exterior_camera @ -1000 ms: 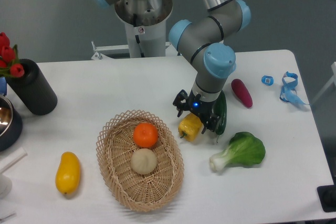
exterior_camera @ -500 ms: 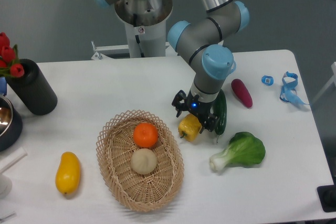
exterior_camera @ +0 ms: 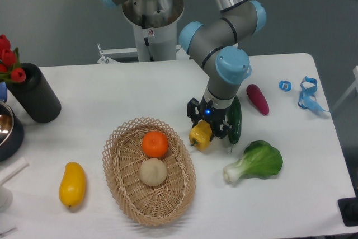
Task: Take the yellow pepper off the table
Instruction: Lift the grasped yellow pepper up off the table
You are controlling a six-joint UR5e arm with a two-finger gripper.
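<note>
Closing my pincer (exterior_camera: 205,129) narrowly around the small glossy yellow pepper (exterior_camera: 201,135); next I must lift it off the white worktop (exterior_camera: 112,88).

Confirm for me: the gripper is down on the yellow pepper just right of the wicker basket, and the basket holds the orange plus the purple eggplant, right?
Not quite. In the camera view the gripper is on the yellow pepper right of the wicker basket, but the basket holds the orange plus a pale round item. The purple eggplant lies on the table.
</note>
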